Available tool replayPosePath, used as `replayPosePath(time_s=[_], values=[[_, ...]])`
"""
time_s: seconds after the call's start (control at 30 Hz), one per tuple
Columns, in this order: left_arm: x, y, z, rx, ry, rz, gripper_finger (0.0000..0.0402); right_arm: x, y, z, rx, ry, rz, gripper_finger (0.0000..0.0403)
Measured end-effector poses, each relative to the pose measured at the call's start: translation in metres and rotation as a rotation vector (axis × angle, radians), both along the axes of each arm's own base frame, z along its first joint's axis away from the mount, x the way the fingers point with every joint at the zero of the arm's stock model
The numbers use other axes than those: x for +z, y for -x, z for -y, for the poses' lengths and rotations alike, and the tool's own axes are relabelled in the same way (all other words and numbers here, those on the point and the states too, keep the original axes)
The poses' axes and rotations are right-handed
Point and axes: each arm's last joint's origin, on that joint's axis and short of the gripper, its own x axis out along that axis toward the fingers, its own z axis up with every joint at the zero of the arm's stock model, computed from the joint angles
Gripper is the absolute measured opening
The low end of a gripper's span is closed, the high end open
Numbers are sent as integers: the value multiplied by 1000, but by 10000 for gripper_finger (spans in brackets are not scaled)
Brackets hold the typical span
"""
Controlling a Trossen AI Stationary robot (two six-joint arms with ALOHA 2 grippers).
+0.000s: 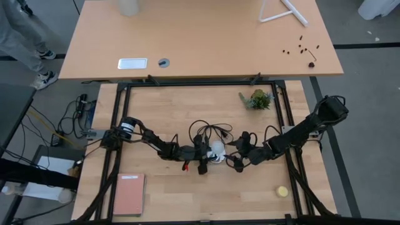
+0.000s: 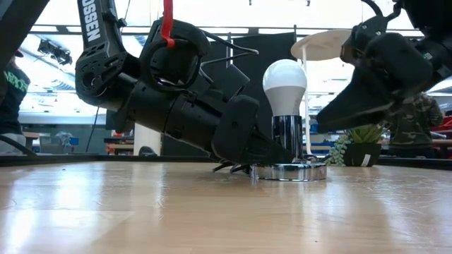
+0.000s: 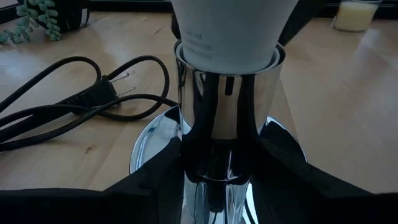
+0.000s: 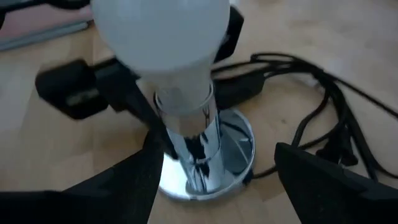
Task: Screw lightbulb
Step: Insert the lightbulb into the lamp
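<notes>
The white lightbulb (image 2: 284,83) stands upright in a chrome socket (image 2: 287,137) whose round base disc (image 2: 291,171) rests flat on the wooden table. My left gripper (image 2: 268,152) comes in low from the table's left and is shut on the socket's stem. My right gripper (image 4: 217,149) is open and slants down from the right. In the right wrist view its fingers stand wide on either side of the bulb and socket. In the low view it (image 2: 337,113) stays apart from the bulb. From above, the bulb (image 1: 217,149) shows between the two grippers. My left gripper pinches the socket's chrome stem (image 3: 217,143) between its two fingers (image 3: 155,186), low down, just above the base disc. The fingers come nearly level from the table's left, slanting slightly down. The socket stands upright with its disc on the table.
The socket's black cord and plug (image 3: 74,106) lie looped on the table behind the lamp (image 1: 209,131). A small green plant (image 1: 257,99) sits at the far right, a pale yellow candle in a glass at the near right, and a pink notebook (image 1: 128,194) at the near left.
</notes>
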Motion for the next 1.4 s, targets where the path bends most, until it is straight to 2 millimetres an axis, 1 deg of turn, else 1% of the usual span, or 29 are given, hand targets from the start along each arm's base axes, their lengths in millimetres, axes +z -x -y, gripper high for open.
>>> replayPosePath(time_s=[0.17, 0.4, 0.63, 1.13, 1.2, 1.3, 1.4], values=[[0, 0, 0, -1, -3, 2, 195, -2, 2, 1, 10, 0, -7, 305], [1, 0, 0, -7, -20, 4, 195, 6, -3, -2, 69, 4, 71, 286], [4, 0, 0, -13, -22, 7, 199, 6, -4, -1, 61, -2, 71, 280], [9, -1, 1, -45, -10, 26, 256, 7, -5, -2, 42, -37, 77, 278], [9, -1, 1, -47, -16, 25, 260, 10, -9, -4, 34, -58, 58, 276], [9, 0, 2, -58, -45, 25, 260, 16, -15, -8, 31, -81, -49, 272], [10, 0, 3, -66, -70, 24, 255, 30, -23, -12, 24, -94, -144, 272]])
